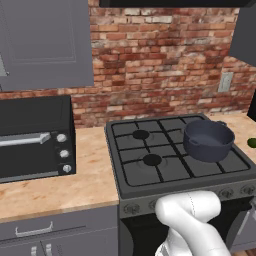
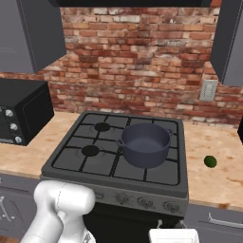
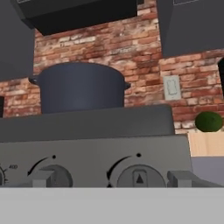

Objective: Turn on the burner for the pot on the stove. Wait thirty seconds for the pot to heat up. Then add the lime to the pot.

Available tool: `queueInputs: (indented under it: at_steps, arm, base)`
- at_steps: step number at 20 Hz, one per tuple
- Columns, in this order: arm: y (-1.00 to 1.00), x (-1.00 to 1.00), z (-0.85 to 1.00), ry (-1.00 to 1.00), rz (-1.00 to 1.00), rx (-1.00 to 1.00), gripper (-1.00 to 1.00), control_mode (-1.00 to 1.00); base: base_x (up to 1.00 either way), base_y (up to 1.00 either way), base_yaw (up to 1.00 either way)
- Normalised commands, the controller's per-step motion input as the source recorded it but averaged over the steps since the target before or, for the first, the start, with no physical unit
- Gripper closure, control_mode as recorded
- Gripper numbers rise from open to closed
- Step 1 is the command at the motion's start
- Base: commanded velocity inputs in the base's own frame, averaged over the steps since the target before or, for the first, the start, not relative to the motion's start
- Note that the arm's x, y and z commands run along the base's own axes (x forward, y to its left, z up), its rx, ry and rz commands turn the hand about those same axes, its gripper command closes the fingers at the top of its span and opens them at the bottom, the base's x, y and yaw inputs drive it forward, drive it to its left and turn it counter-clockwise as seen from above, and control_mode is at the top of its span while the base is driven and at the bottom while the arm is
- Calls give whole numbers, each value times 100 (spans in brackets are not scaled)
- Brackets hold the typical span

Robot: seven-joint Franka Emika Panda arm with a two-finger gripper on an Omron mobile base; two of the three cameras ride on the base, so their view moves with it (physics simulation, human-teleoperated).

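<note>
Red brick wall (image 2: 142, 57) rises behind the tan counter (image 2: 218, 175), with dark cabinets (image 1: 45, 42) hung above. Set into that counter is the stove (image 2: 104, 163), and the pot (image 2: 144, 144) stands on its right half, toward the front, over the grate. The lime (image 2: 210, 162) lies on the counter just past the stove's right edge, apart from the pot. A black countertop oven (image 1: 35, 137) sits at the counter's left end.

My hand is low, facing the stove's front panel. My fingers (image 3: 43, 178) stand apart, nothing between them, flanking the rightmost knob (image 3: 139, 177); another knob (image 3: 59, 176) is to its left. Above the panel I see the pot (image 3: 80, 87), with the lime (image 3: 208, 121) off to the right.
</note>
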Motion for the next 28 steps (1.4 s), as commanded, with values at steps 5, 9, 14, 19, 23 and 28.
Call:
queueInputs:
  at_steps: [5,9,14,19,23,28]
  arm:
    - [-2,30,0,0,0,0,-100,-100]
    - [-1,27,-4,0,0,0,-100,-100]
    - [-4,23,-10,0,0,0,-100,-100]
    - [-19,20,-13,0,0,1,-100,-100]
    - [-19,25,-6,0,0,2,-100,-100]
    - [-1,23,-22,0,0,0,-100,-100]
  base:
    - [0,0,0]
    - [0,0,0]
    - [0,0,0]
    - [0,0,0]
    - [0,0,0]
    - [0,0,0]
